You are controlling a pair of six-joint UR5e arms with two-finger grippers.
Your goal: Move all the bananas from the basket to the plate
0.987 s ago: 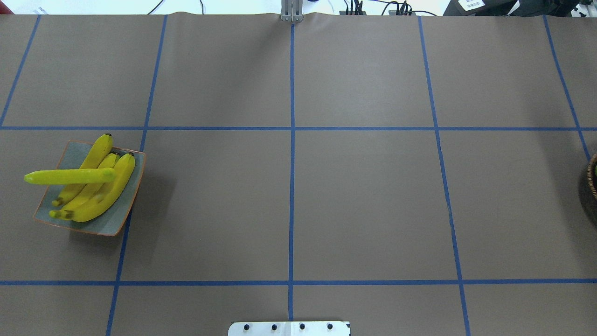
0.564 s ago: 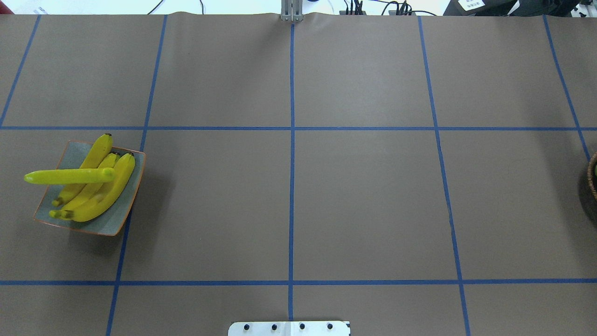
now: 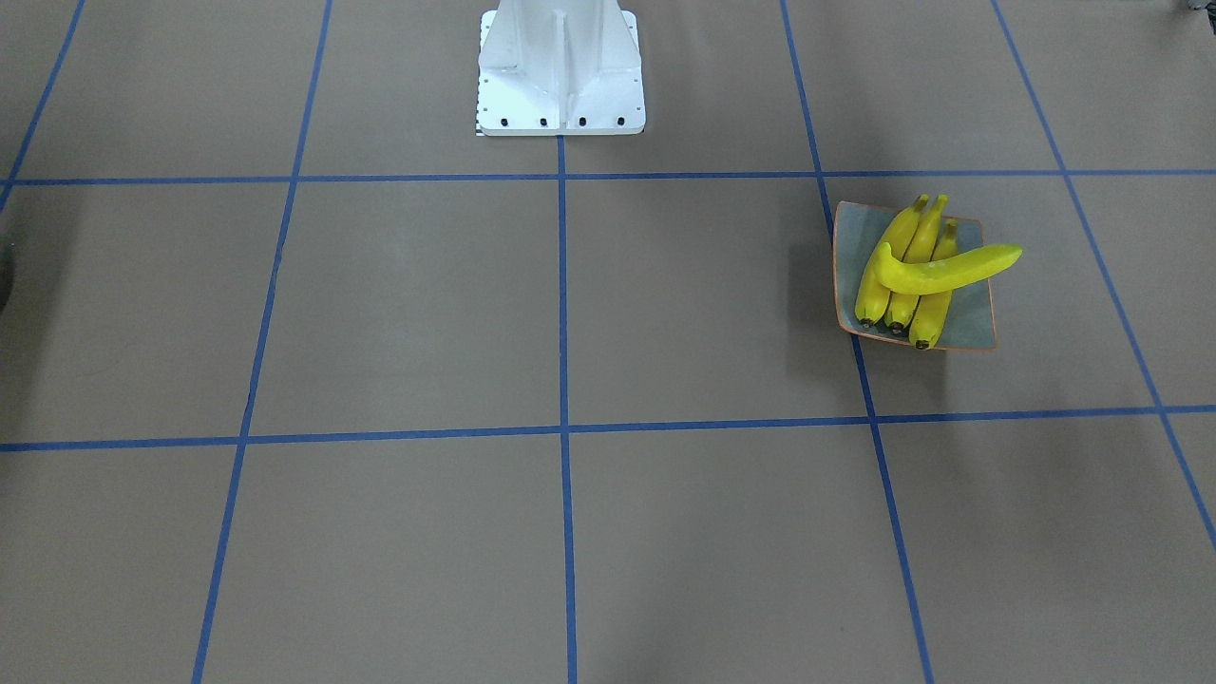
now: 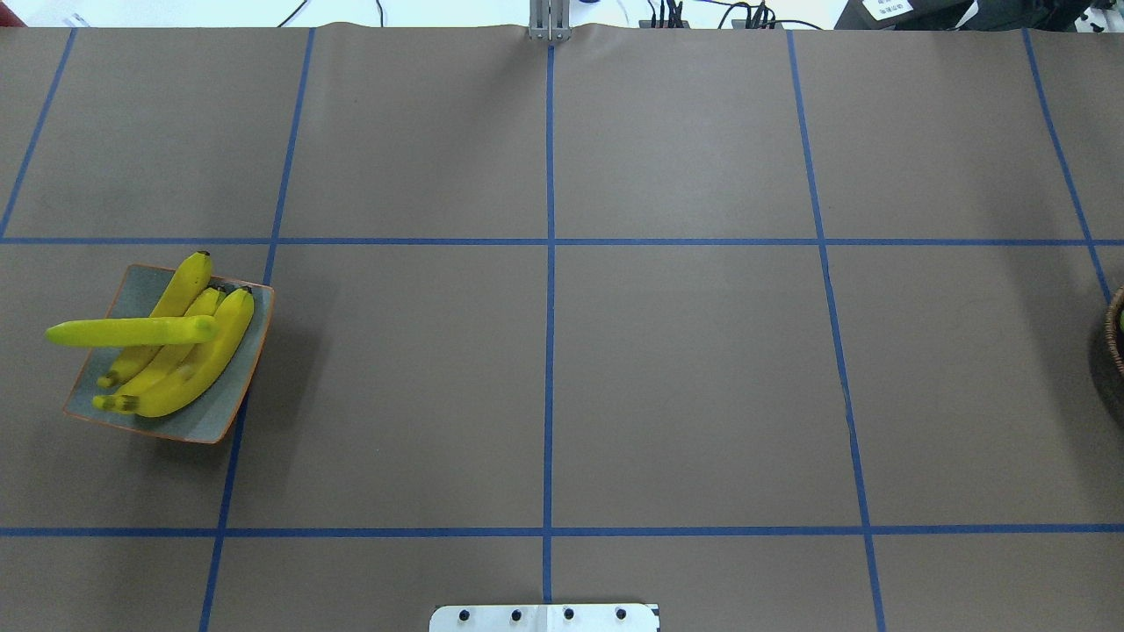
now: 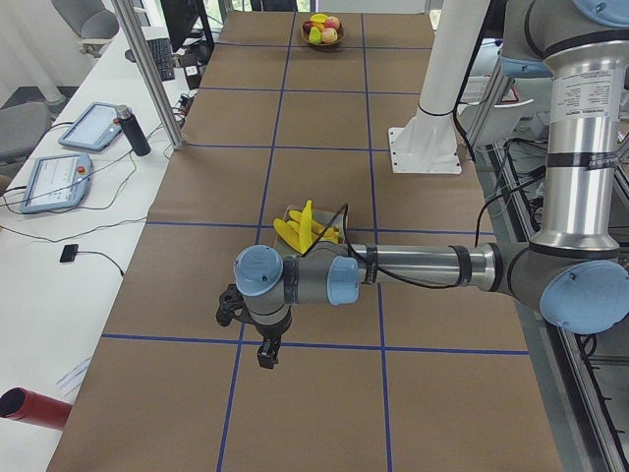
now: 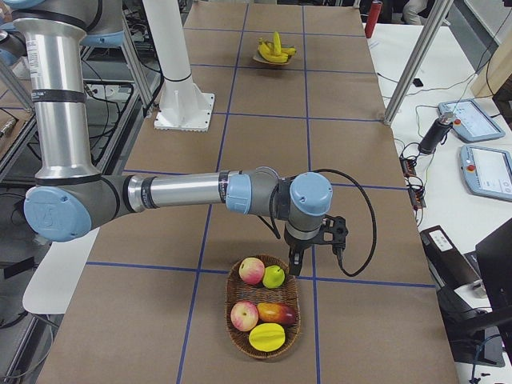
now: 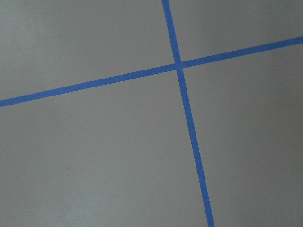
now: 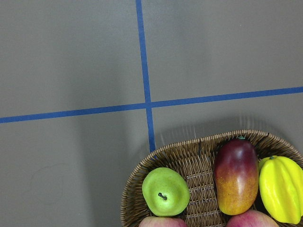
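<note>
The grey-blue plate point(image 4: 221, 411) with the orange rim sits at the table's left side. It holds the bananas point(image 4: 189, 369): three lie side by side and one more banana point(image 4: 132, 332) lies across them, its end poking past the plate's rim. The plate point(image 3: 971, 325) and bananas point(image 3: 902, 285) show again in the front view. The wicker basket point(image 6: 237, 344) is at the far right end, with apples, a mango and a yellow fruit in it. My left gripper point(image 5: 265, 356) hangs over bare table near the plate. My right gripper point(image 6: 296, 260) hovers by the basket's rim. I cannot tell whether either is open or shut.
The robot's white base point(image 3: 560, 71) stands at the table's middle edge. Blue tape lines point(image 4: 549, 351) grid the brown table. The basket rim point(image 8: 142, 176) and a green fruit point(image 8: 165, 191) fill the right wrist view's bottom. Tablets and cables lie on side benches.
</note>
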